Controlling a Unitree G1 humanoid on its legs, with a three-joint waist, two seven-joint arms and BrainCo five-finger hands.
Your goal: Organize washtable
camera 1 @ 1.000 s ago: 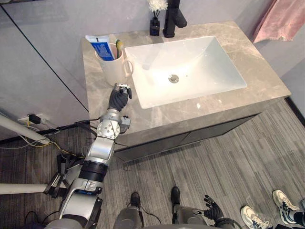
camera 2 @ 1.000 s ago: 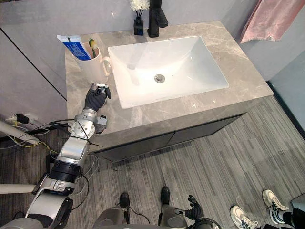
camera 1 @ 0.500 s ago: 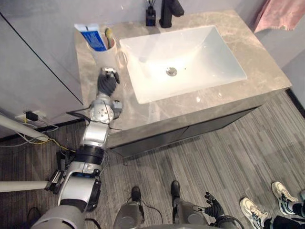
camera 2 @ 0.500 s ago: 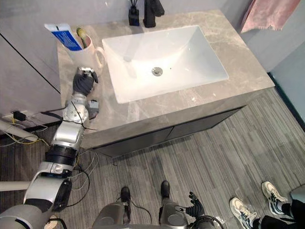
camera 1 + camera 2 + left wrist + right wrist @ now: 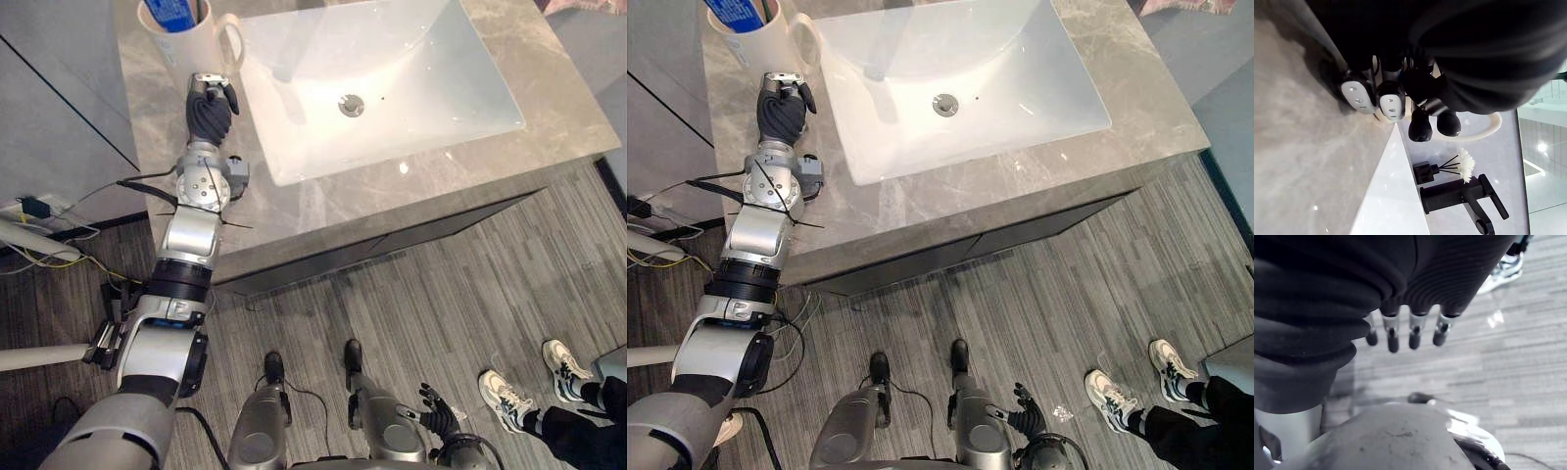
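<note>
Your left hand [image 5: 210, 106], fingers curled empty, sits at the counter [image 5: 149, 122]'s left edge beside the mug [image 5: 191, 44]. Your right hand [image 5: 1392, 335] hangs, fingers slack

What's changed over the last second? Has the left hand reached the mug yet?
Mostly the head camera shifted, sliding the whole view. The left hand has crept over the countertop toward the white mug and is up against it, pushing it back, fingers curled, holding nothing. Mug and toothpaste tube have slid back toward the wall; the sink is unmoved; the right hand hangs open, low at the side.
</note>
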